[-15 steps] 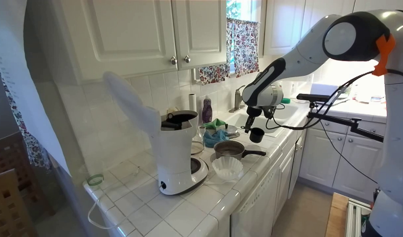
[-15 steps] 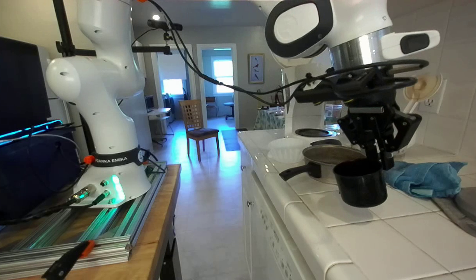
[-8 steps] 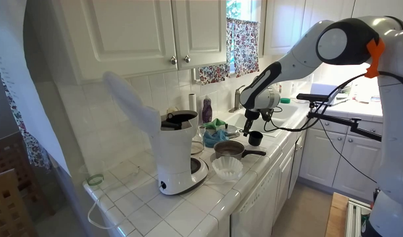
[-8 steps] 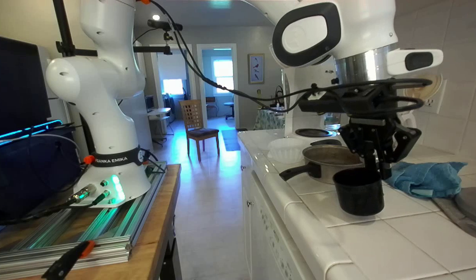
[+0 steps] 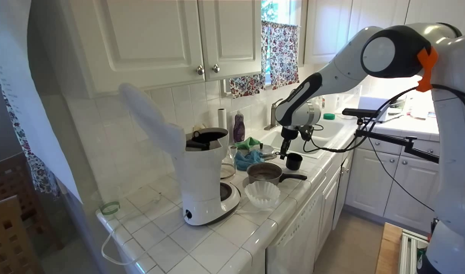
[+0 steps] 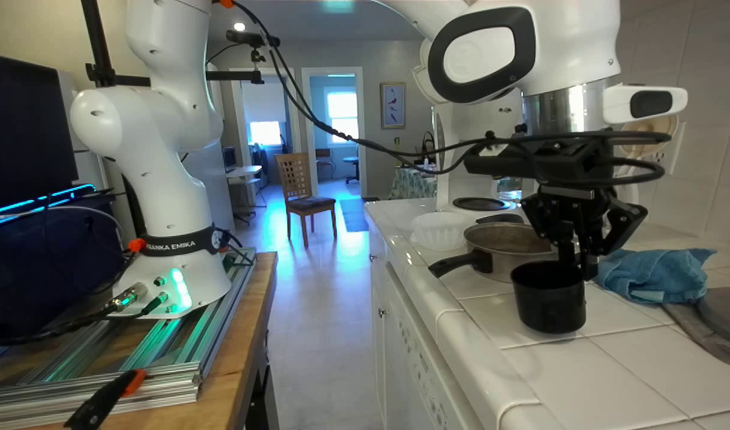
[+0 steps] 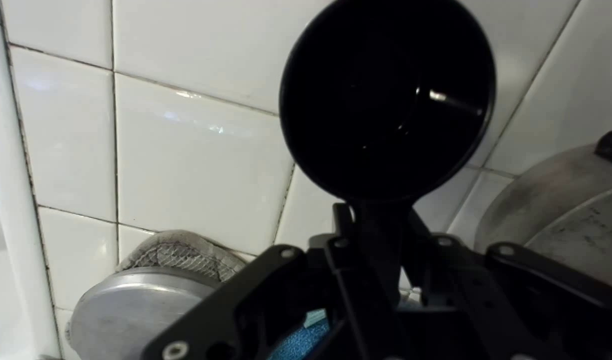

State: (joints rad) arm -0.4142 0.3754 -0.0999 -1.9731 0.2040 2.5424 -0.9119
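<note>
A small black cup (image 6: 548, 298) with a handle is upright, at or just above the white tiled counter (image 6: 627, 364); whether its base touches the tiles I cannot tell. My gripper (image 6: 578, 258) points down and is shut on the cup's handle, which runs between the fingers in the wrist view. There the dark mouth of the cup (image 7: 386, 100) faces the camera, and its outer base is hidden. Close beside the cup stands a grey saucepan (image 5: 264, 173) with a black handle. The gripper (image 5: 283, 155) is also seen from the side, next to the cup (image 5: 294, 161).
A white fluted paper filter (image 5: 262, 195) sits in front of the saucepan, near a white coffee maker (image 5: 202, 190). A blue cloth (image 6: 651, 275) lies behind the gripper. A metal lid (image 7: 140, 310) rests on a grey mesh-like pad (image 7: 180, 250) near the sink (image 5: 329, 131).
My gripper has come down toward the counter with the black cup in it, mostly in the first half second. It has also shifted slightly sideways. The other things have stayed put.
</note>
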